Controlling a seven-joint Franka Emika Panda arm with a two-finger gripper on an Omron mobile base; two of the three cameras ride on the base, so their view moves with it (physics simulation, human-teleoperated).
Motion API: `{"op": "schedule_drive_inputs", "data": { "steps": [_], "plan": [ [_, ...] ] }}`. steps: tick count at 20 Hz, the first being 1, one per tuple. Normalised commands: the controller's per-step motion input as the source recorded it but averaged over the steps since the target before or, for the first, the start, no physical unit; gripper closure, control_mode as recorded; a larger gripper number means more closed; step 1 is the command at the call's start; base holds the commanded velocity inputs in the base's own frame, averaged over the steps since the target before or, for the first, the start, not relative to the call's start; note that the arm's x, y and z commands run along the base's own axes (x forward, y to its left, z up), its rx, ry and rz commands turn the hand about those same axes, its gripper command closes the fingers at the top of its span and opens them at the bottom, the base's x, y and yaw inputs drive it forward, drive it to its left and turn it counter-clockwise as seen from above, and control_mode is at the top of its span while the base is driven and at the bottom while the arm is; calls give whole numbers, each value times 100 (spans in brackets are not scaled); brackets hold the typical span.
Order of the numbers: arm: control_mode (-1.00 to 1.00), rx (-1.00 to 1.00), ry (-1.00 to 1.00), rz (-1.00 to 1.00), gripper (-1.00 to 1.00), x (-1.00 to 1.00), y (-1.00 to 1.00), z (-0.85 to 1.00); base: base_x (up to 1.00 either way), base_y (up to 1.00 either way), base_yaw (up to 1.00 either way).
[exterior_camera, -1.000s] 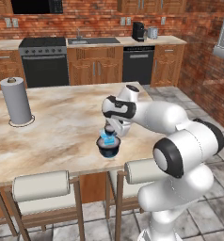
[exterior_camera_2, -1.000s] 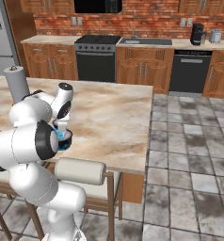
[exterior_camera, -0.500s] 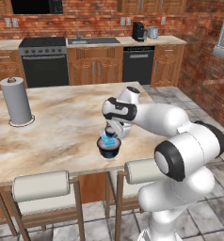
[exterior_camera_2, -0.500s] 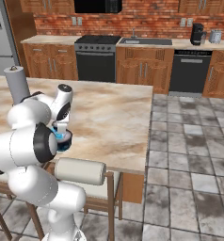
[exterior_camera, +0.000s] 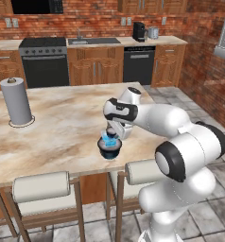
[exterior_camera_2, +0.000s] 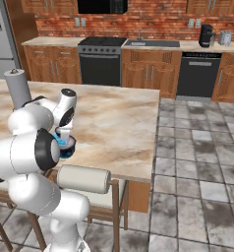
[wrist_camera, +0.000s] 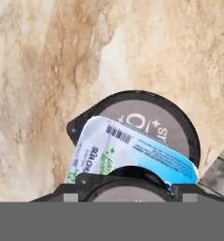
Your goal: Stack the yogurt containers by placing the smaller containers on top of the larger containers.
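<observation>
Navy tub [exterior_camera: 109, 150]: centre of the left base view, near the front edge of the tabletop [exterior_camera: 62, 127]; left of centre in the right base view [exterior_camera_2: 68, 149]; centre of the hand view [wrist_camera: 180, 124], grey lid facing up, printed digits legible, tab at its left.
Light-blue cup [exterior_camera: 109, 140]: on top of the navy tub, tilted; in the hand view [wrist_camera: 128, 153] across the lower part of the grey lid, label and barcode toward the camera.
Small dark-topped pot [wrist_camera: 125, 181]: bottom centre of the hand view, just above the blue cup; held in the jaws; cannot tell whether it also rests on anything.
Hand [exterior_camera: 112, 134]: directly over the stack, pointing down, jaws set fairly wide about the small dark-topped pot, holding it.
Paper-towel roll [exterior_camera: 16, 101]: upright, left side of the left base view, well apart from the tub.
Stools [exterior_camera: 41, 185]: lower part of the left base view, tucked under the tabletop's front edge.
</observation>
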Motion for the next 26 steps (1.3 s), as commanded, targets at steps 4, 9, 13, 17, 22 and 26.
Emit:
{"op": "schedule_drive_inputs", "data": {
  "steps": [4,9,13,17,22,26],
  "plan": [
    [-100,0,0,0,-100,0,-1,-11,0,0,0],
    [-100,0,0,0,-100,0,-2,-11,0,0,0],
    [-100,0,0,0,-100,0,-2,-10,0,0,0],
    [-100,0,0,0,-100,0,-2,-10,0,0,0],
    [-100,0,0,0,-100,-1,-4,-5,0,0,0],
    [-100,0,0,0,-100,-3,-6,3,0,0,0]
  ]
}}
